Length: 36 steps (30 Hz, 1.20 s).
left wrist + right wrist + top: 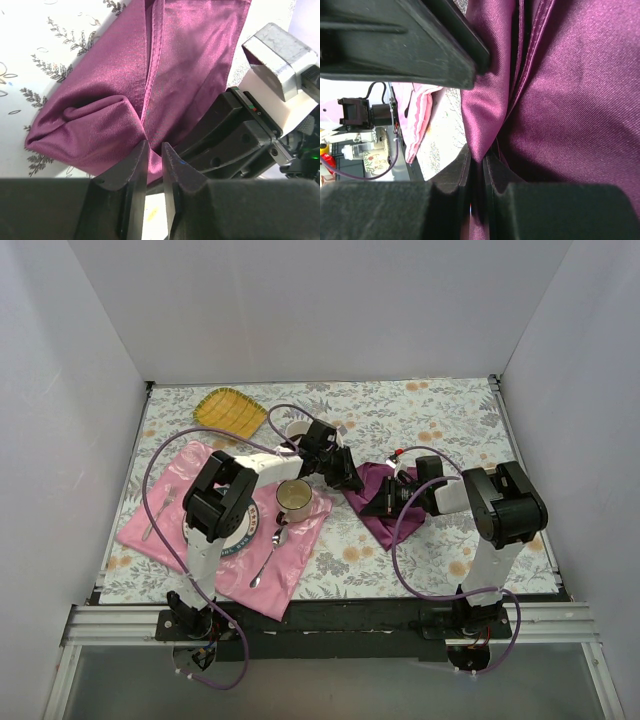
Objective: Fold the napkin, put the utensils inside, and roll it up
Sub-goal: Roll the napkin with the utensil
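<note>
Right of bench (pixel 450 430) centre, napkin (pixel 379 528) lies bunched, long axis roughly 12–6 from above. Right jaws clamp a fold from its 3 o'clock side. Left jaws, at 10 o'clock, are still closing, slightly open over the cloth. Both arms equally near.

Top view: fixed, high, behind arm bases (pixel 195 625), tilted down and forward. Far; whole counter (pixel 430 410) in frame.
Left wrist view: looks along left end effector (pixel 154 146), down onto napkin (pixel 110 100). Very near; right arm (pixel 270 85) at right edge.
Right wrist view: looks along right end effector (pixel 477 152). Nearest of three; cloth fills most of frame.
Shared: all three views cover napkin, right of counter centre.
</note>
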### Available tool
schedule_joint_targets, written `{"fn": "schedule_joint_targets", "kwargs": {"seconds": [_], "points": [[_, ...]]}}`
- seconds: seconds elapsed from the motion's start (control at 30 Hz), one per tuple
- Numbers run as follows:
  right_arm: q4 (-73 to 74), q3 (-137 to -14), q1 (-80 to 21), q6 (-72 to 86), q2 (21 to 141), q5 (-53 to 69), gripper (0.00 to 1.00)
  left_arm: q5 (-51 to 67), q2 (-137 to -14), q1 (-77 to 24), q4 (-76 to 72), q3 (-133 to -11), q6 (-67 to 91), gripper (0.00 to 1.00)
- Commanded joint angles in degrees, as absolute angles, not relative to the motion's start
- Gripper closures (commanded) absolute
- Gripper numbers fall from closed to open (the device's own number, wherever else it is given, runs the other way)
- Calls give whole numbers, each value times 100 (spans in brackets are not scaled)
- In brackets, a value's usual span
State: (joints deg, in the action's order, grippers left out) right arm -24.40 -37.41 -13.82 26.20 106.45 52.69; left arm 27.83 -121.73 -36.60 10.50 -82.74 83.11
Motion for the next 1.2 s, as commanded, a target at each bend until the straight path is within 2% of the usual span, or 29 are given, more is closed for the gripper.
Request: {"fn": "schedule_joint_targets", "kwargs": {"seconds": [0.0,0.3,0.6,0.8,1.17], "points": [[-888,-3436,-1345,2031,10758,3929,87,2400,-12357,-3674,791,-8077,8095,84],[445,-3875,-1362,1416,10003,3428,61,2373,-12630,-3674,563,-7788,8042,87],[1494,-4175,-1432,590,8966,2690,52,2338,-12647,-3665,536,-7699,8015,89],[1723,-4026,-1968,448,8411,2426,45,2329,-12709,-3621,624,-7717,8165,91],[1766,-3568,-2074,632,7796,2048,46,2259,-12718,-3568,817,-7752,8156,92]]}}
